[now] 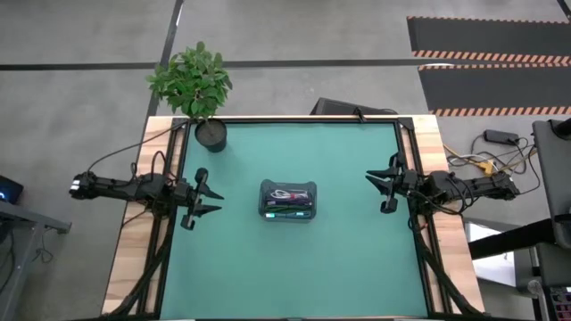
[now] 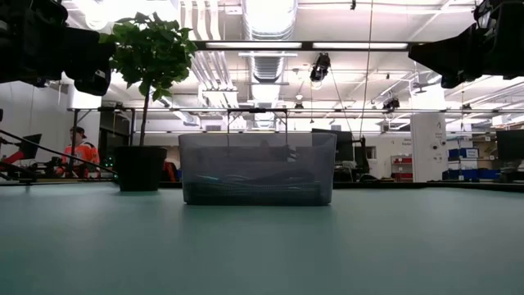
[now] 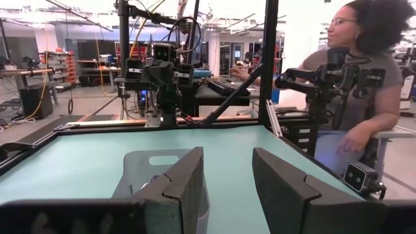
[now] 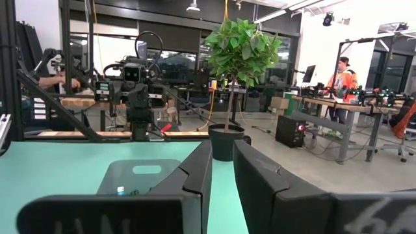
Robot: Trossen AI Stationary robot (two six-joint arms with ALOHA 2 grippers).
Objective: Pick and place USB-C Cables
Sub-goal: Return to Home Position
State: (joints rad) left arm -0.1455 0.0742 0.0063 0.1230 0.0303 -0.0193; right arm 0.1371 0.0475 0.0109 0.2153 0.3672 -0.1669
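1. the left gripper (image 1: 219,202) hung over the left side of the green table (image 1: 357,259), well apart from the container (image 1: 262,201). its fingers (image 3: 185,179) stood partly apart with nothing between them.
2. the right gripper (image 1: 371,178) hung over the right side of the table, also well apart from the container. its fingers (image 4: 260,179) stood apart by a narrower gap, and it too held nothing.
3. the usb-c cables (image 1: 290,201) lay bundled together inside the dark see-through container near the middle of the table. white with red, green and a bluish coil could be told apart from above. in the low view they showed only as a dark mass (image 2: 254,187) at the bottom of the container (image 2: 256,147).
4. a potted plant (image 1: 192,80) stood at the table's far left corner, apart from the container.
5. a seated person (image 3: 364,78) showed beyond the table in the left wrist view. another person in orange (image 4: 341,78) stood far back in the room.
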